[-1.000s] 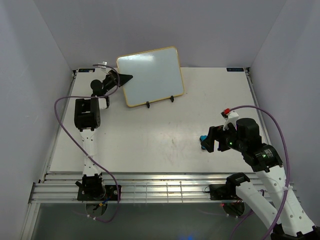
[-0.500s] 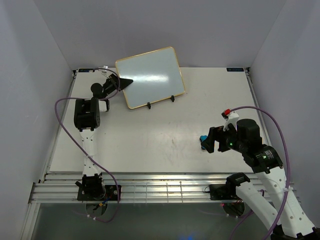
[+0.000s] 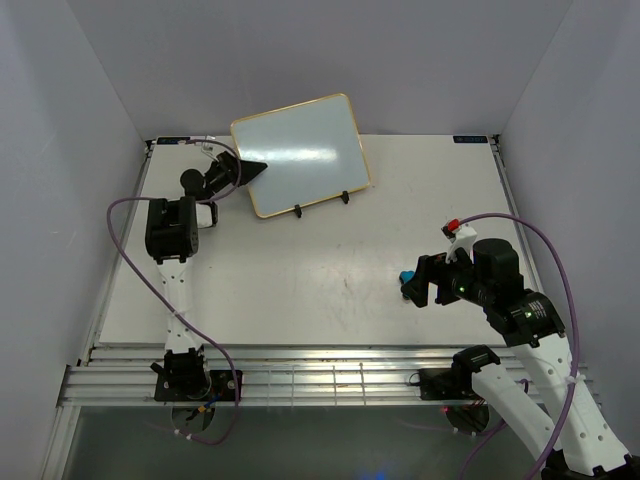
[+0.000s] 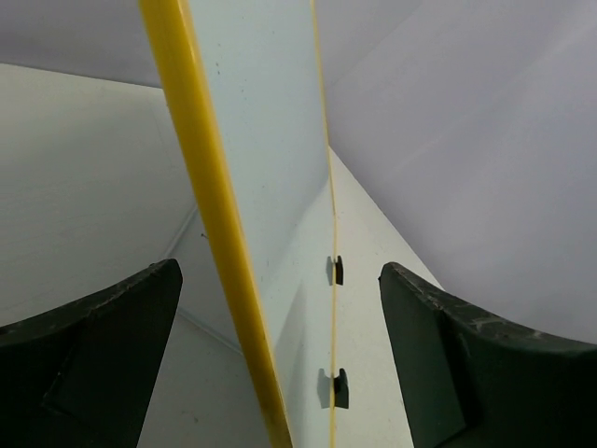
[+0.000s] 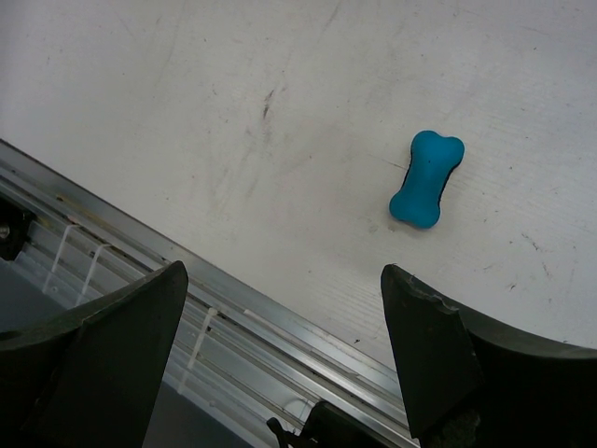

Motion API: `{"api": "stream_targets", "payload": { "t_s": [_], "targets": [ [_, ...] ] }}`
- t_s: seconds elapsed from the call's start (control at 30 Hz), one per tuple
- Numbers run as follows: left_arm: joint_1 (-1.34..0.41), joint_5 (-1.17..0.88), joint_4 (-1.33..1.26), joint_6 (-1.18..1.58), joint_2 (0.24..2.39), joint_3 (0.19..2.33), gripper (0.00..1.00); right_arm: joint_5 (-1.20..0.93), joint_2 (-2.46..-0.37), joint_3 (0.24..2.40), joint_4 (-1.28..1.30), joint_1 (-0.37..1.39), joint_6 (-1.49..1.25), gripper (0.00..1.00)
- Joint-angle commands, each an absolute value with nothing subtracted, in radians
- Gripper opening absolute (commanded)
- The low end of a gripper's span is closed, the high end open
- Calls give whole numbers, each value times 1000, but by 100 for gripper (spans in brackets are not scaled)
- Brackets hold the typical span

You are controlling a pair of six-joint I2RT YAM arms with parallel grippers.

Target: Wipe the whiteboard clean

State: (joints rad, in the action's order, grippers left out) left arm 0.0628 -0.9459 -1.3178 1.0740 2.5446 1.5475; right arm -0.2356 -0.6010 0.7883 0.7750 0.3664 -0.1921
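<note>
White table first: close by, the right gripper hangs wide open and empty over a blue bone-shaped eraser. Farther back, the left gripper gapes wide around the yellow edge of the whiteboard, which is shiny, clean and leaning on its stand.

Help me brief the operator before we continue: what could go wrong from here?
The whiteboard only leans on a thin wire stand, and the open left gripper straddles its edge without holding it; a sideways move could tip it.
The eraser lies on the table by the open right gripper, near the rails; a sloppy grasp could push it into them.
Wiping an unheld board may shove it off the stand.
</note>
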Motion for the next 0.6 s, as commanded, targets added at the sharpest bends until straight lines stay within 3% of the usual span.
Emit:
{"api": "stream_targets", "payload": {
  "t_s": [0.0, 0.27, 0.37, 0.57],
  "targets": [
    [84, -896, -1410, 985, 2398, 1484, 98, -250, -588, 782, 726, 364, -173, 90],
    [115, -779, -1246, 848, 2194, 1304, 98, -238, -580, 769, 713, 364, -173, 90],
    [121, -636, -1154, 804, 2077, 1200, 98, -213, -584, 764, 713, 364, -181, 90],
    [120, -404, -789, 727, 1815, 1112, 98, -161, -626, 776, 722, 364, -199, 90]
  ]
}}
